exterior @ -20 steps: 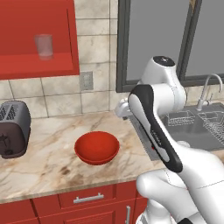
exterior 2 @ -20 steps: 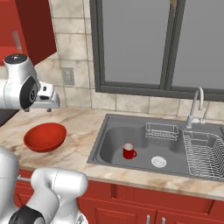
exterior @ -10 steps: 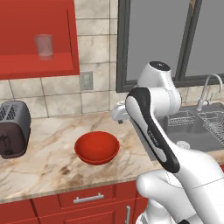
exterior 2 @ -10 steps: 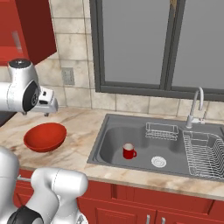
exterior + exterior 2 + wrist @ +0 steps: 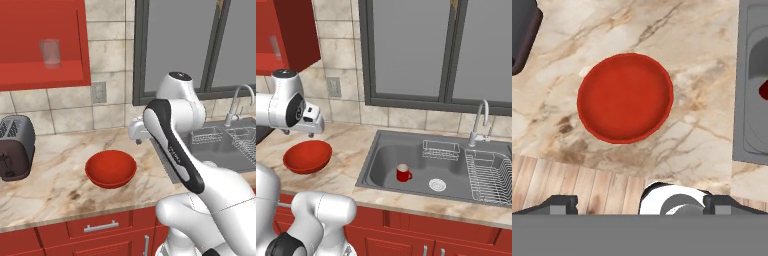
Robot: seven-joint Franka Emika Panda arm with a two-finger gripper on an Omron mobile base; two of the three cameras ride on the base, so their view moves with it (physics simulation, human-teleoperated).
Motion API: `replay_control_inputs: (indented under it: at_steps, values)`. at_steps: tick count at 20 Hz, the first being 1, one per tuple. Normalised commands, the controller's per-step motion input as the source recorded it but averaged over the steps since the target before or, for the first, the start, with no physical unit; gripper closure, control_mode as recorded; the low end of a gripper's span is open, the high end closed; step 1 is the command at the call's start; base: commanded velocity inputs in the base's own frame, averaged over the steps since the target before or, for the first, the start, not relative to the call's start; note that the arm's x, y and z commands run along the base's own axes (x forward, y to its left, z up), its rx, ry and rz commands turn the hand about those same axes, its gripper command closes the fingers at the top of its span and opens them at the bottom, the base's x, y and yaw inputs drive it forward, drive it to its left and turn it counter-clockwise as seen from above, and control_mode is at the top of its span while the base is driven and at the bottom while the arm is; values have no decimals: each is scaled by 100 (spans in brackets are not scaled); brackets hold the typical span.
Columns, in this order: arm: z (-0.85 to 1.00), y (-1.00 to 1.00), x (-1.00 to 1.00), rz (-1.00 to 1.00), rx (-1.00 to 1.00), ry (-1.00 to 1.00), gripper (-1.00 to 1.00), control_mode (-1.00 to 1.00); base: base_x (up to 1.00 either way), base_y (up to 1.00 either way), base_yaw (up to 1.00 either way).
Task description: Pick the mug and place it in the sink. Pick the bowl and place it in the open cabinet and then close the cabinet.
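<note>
Arm easing down by the bowl point(image 5: 110, 168) — mug point(image 5: 403, 173) already in the sink.
Tool point(image 5: 312, 124) is closing in over the bench's front-edge bowl — its grip is open.

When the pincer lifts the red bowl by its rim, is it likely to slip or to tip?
The bowl looks glossy, so it may slip in a light grip. It is wide and shallow, so held at one rim edge it will probably tilt. Resting on the counter, it seems stable.

no readable text, no labels, no numbers or signs on any surface
</note>
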Motion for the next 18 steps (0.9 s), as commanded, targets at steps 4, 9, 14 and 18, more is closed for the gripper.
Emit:
replay_control_inputs:
  at_steps: [4, 9, 14, 18]
  values:
    - [-3, -4, 0, -4, 0, 4, -100, -100, 0, 0, 0]
    - [-11, 0, 0, -6, 0, 6, -100, -100, 0, 0, 0]
    - [-18, -9, 1, -6, 0, 1, -100, -100, 0, 0, 0]
    - [-22, -15, 3, -4, 0, 0, -100, -100, 0, 0, 0]
